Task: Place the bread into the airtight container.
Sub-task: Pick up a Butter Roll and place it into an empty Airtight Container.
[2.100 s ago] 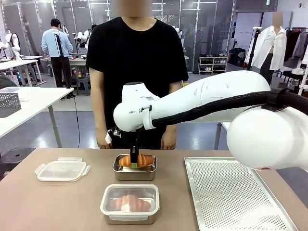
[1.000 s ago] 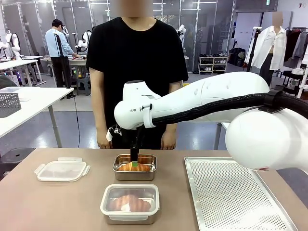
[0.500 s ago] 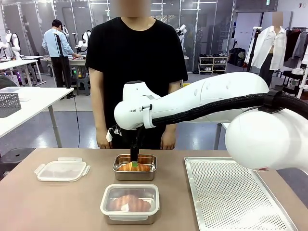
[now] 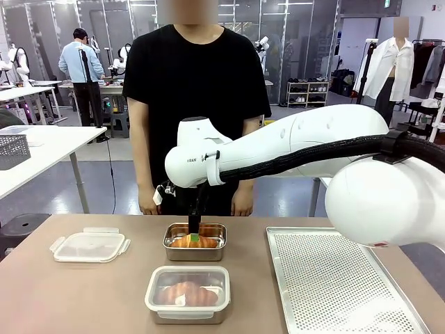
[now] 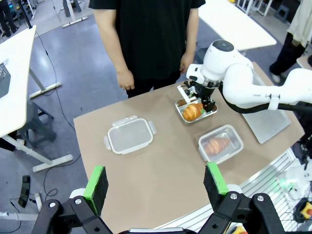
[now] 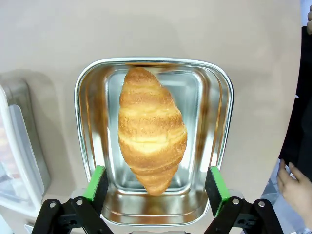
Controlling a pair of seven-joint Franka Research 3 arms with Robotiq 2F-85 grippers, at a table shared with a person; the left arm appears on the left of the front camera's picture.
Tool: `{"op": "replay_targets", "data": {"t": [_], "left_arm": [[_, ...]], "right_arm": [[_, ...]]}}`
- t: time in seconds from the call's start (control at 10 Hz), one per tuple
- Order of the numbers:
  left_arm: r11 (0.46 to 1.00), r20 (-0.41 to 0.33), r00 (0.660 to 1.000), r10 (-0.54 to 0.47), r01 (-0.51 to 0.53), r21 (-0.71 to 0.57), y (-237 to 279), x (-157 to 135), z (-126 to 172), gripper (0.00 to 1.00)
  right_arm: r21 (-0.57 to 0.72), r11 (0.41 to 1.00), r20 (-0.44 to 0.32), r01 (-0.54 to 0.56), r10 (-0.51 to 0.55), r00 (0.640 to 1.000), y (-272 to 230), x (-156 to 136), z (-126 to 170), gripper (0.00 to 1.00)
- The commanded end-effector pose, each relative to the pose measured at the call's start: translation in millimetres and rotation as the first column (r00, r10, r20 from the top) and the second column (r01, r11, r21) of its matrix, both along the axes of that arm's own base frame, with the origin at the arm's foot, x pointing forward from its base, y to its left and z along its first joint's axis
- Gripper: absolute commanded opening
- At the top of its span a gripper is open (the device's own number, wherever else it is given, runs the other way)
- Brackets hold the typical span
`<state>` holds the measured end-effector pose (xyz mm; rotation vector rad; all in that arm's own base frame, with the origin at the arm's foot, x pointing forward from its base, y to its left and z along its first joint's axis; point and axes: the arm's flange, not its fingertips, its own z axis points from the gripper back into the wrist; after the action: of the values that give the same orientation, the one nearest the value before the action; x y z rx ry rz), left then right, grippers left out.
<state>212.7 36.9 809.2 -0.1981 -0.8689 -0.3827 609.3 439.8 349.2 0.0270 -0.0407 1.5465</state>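
The bread, a golden croissant [image 6: 152,129], lies inside an open steel airtight container [image 6: 222,122] at the far middle of the table. My right gripper [image 6: 156,187] hangs just above it, open, one green pad on each side of the croissant's near end and not squeezing it. From the front, the right gripper [image 4: 195,236] reaches down into the container [image 4: 172,250] over the croissant [image 4: 184,243]. High over the table, my left gripper [image 5: 155,184] is open and holds nothing; far below it are the container [image 5: 181,92] and the croissant [image 5: 192,111].
A second container [image 4: 188,293], lidded, with a croissant inside, stands near the front edge. A loose clear lid [image 4: 90,245] lies at left, a perforated metal tray [image 4: 334,278] at right. A person stands at the far edge, one hand [image 6: 295,187] close to the container.
Two seconds ago the croissant sat higher, above the container's rim, between the right gripper's fingers. It has come down into the container. Nothing has moved in the last second.
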Motion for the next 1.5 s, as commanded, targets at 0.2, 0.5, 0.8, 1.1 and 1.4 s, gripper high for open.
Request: {"op": "replay_targets", "data": {"t": [0.2,0.5,0.8,1.1,1.4], "left_arm": [[1.0,0.001,1.0,-0.002,0.002,0.0,-0.1,0.1,0.6,1.0],[1.0,0.001,1.0,-0.002,0.002,0.0,-0.1,0.1,0.6,1.0],[1.0,0.001,1.0,-0.002,0.002,0.0,-0.1,0.1,0.6,1.0],[1.0,0.001,1.0,-0.002,0.002,0.0,-0.1,0.1,0.6,1.0],[1.0,0.001,1.0,-0.002,0.002,0.0,-0.1,0.1,0.6,1.0]], "right_arm": [[0.019,1.0,0.01,0.012,-0.012,1.0,-14.9,-9.5,20.7,1.0],[0.078,0.984,0.037,0.161,-0.165,0.986,-82.1,-27.8,90.7,1.0],[0.189,0.91,0.031,0.37,-0.382,0.924,-185.6,-56.2,151.6,1.0],[0.303,0.753,0.081,0.584,-0.63,0.772,-288.6,-102.2,222.9,1.0],[0.333,0.652,0.104,0.681,-0.744,0.66,-342.9,-162.6,316.8,1.0]]}}
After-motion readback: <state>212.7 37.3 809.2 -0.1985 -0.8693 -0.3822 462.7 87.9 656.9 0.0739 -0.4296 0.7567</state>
